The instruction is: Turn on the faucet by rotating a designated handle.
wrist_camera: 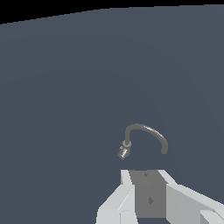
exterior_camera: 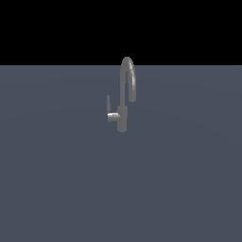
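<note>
Grey metallic faucet (exterior_camera: 123, 101) is being shown standing upright on the flat slate surface (exterior_camera: 56, 189), cylindrical base down, long axis vertical, gooseneck arching up and over toward the exterior view's right, outlet pointing down.

Going left to right in the exterior view: the handle (exterior_camera: 108, 102) is being seen first, a thin flat lever standing roughly upright, long axis near vertical, tip pointing up. It is carried on a short shiny horizontal stub (exterior_camera: 113, 116), then the base, then the spout.

No arm is being shown in the exterior view.

In the wrist view, the gripper (wrist_camera: 145, 175) is being held spread, nothing between its fingers (wrist_camera: 126, 177), aimed at the faucet, which is lying ahead of it, apart, untouched. Judged: this is an approach pose, held open so the lever can be taken from its side.
</note>
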`<state>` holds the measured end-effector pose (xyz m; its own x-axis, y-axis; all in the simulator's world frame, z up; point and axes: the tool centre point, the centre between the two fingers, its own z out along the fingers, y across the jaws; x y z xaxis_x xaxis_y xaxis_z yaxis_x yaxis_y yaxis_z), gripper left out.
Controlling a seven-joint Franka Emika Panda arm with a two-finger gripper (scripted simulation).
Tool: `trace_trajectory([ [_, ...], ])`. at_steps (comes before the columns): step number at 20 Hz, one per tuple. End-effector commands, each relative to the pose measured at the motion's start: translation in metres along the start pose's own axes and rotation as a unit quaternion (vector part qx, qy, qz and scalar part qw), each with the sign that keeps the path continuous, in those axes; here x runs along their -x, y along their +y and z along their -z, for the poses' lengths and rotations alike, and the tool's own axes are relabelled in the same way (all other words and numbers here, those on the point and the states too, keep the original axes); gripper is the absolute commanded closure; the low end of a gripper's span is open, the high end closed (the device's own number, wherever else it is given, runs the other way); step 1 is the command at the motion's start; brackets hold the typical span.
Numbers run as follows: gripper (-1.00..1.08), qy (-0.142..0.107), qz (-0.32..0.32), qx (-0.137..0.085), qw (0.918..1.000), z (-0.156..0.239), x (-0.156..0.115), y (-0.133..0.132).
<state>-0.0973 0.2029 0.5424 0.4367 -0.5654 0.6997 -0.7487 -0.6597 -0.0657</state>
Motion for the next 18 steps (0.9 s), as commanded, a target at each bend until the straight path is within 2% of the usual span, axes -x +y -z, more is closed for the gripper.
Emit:
trace_trajectory([
  [1,1.08,0.011,-0.019,0.012,0.9997,-0.022,0.007,-0.016],
  [10,1.08,0.039,-0.081,0.063,0.994,-0.131,0.035,-0.058],
  [18,1.08,0.045,-0.139,0.117,0.9823,-0.259,0.062,-0.063],
])
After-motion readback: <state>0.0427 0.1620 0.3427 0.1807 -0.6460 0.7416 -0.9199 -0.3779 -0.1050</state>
